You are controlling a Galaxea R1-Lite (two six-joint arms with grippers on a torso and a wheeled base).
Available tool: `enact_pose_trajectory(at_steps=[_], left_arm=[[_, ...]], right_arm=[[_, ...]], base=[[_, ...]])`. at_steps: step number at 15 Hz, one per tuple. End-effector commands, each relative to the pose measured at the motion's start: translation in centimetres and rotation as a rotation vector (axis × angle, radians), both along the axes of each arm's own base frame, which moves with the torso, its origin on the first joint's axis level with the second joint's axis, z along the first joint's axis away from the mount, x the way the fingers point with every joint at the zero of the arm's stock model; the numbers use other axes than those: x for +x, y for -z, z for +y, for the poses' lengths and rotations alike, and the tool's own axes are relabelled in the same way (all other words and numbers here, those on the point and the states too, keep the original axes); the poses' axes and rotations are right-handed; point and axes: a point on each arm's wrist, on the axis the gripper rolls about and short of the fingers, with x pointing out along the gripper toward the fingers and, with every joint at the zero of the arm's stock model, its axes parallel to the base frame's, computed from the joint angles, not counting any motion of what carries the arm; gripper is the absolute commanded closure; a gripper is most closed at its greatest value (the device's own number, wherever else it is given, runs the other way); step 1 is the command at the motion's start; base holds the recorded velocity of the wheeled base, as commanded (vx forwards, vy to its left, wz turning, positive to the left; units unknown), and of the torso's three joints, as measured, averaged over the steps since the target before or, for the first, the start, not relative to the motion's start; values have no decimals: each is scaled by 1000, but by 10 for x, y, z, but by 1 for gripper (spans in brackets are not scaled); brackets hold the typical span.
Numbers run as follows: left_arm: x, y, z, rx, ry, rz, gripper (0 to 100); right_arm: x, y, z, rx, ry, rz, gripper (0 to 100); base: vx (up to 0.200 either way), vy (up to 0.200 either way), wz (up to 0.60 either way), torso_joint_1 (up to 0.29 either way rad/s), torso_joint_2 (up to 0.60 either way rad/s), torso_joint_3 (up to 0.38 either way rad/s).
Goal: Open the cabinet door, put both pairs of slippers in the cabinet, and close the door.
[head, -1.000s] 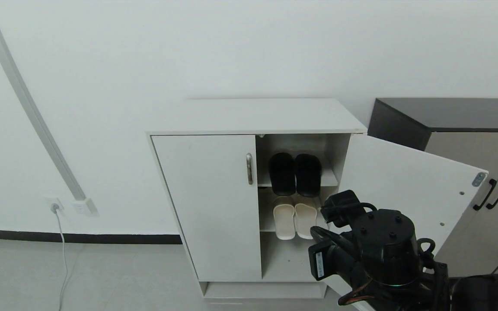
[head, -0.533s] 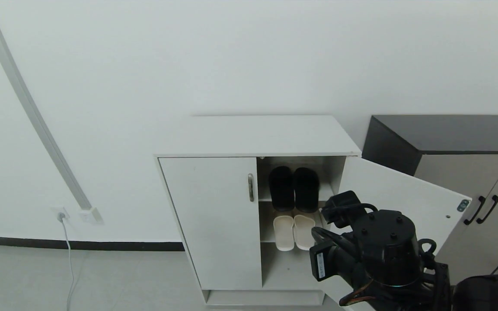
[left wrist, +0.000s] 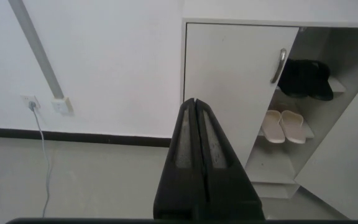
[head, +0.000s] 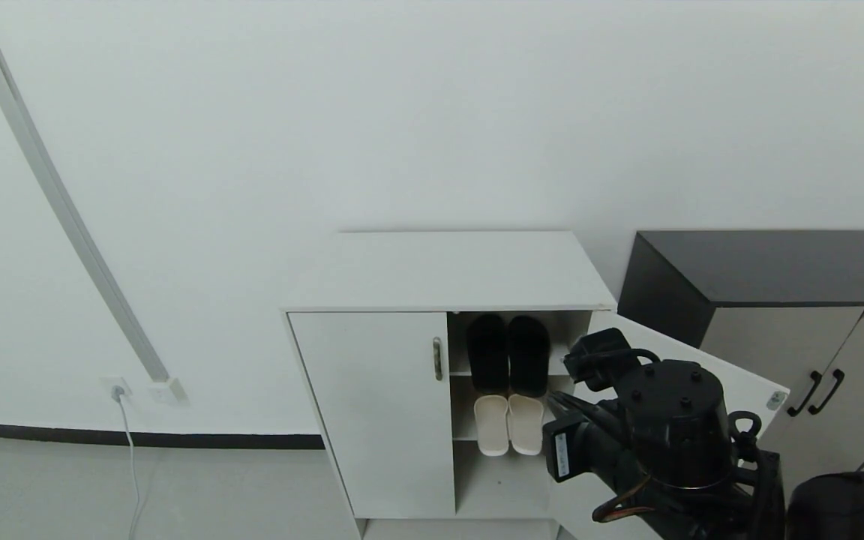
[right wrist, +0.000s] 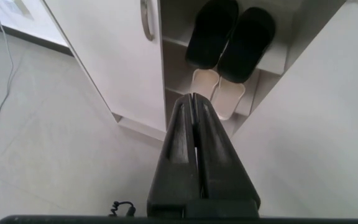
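White two-door wooden cabinet (head: 447,270) stands against the wall; its left door is shut, with a slim metal bar handle (head: 437,358); its right-hand white door panel (right wrist: 316,118) stands swung wide, inner face showing.
Pair of black rubber slippers (head: 528,352) lies side by side on the upper shelf of the open compartment, toes inward; pair of cream rubber slippers (head: 492,424) lies on the shelf just below, likewise side by side; the bottom space holds nothing visible.
Left gripper (left wrist: 196,102): jaws pressed together, holding nothing; above the floor, well apart from the cabinet.
Right gripper (right wrist: 193,96): jaws pressed together, holding nothing; in front of the open compartment, beside the open door, touching neither.
Grey cabinet with a dark top (head: 777,255) stands just beside; white wall socket with cable (head: 118,390) sits low on the wall.
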Motion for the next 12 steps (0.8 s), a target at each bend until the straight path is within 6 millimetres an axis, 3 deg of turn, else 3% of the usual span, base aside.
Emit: enact_pose_trajectory(at_steps=[1, 5, 12], left_arm=[[0, 0, 0, -3, -1, -1, 100], [0, 0, 0, -6, -2, -1, 100], [0, 0, 0, -6, -2, -1, 100]], right_arm=[[1, 0, -1, 0, 4, 0, 100], [0, 0, -2, 0, 4, -2, 100], [-1, 4, -2, -14, -1, 7, 100]], base=[[0, 0, 0, 271, -608, -344], [0, 0, 0, 206, -452, -244], [0, 0, 0, 14, -27, -14]])
